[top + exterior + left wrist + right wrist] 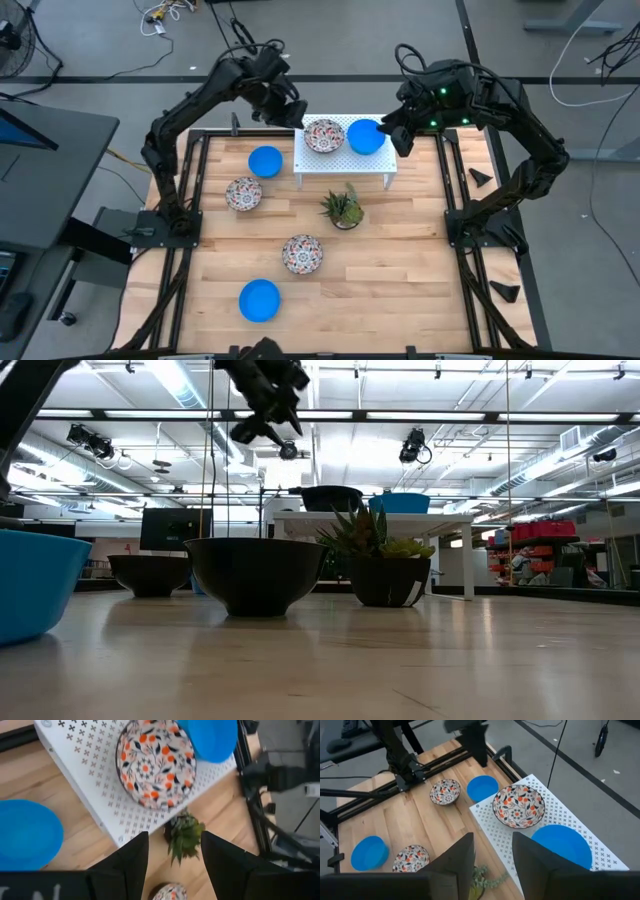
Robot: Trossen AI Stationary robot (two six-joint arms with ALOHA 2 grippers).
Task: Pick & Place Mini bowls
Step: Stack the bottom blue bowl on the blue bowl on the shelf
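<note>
From above, a floral bowl [324, 135] and a blue bowl [365, 136] sit on the white rack [343, 165]; four more lie on the bench [400, 260]. The low view shows the plant [385, 565] to the right of dark bowl outlines. Each wrist view shows its claw open and empty: left claw [174, 851], right claw [493, 851].

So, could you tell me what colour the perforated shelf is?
White shelf, clearest in the right wrist view.
</note>
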